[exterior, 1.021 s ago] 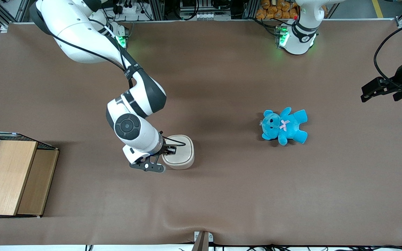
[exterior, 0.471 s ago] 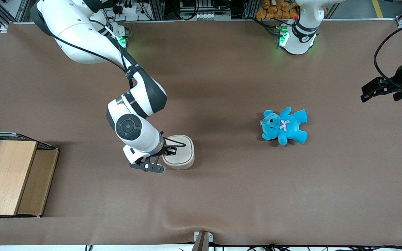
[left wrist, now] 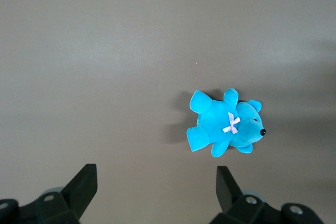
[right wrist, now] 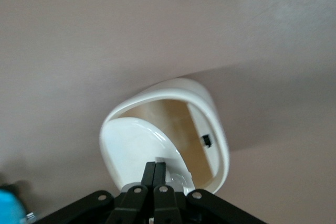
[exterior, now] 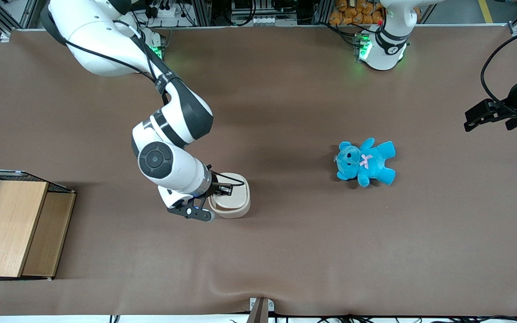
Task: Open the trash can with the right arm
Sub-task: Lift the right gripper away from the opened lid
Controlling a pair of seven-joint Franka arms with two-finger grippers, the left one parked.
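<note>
1. The gripper (right wrist: 155,174) of the right arm (exterior: 168,163) is at the trash can (exterior: 231,197), on the edge of the can that faces the working arm's end of the table. In the right wrist view its two fingers (right wrist: 149,173) are pressed together, with no gap between them, and their tips touch the edge of the lid (right wrist: 137,145). It is not possible to tell if a thin part of the lid is caught between them.
2. The lid is lifted and tilted. Under it the inside of the can shows, with a tan inner wall and a small dark part on the white wall beside it.
3. The trash can stands upright on the brown table (exterior: 285,251), about in the middle between the table's near edge and the robot bases, and nearer to the working arm's end than to the parked arm's end.
4. A blue teddy (exterior: 365,162) with a pink bow lies flat on the table, well apart from the can, toward the parked arm's end. It is a little farther from the front camera than the can.
5. A wooden box with wire mesh (exterior: 16,226) stands at the working arm's end of the table, nearer to the front camera than the can, and well apart from it.
</note>
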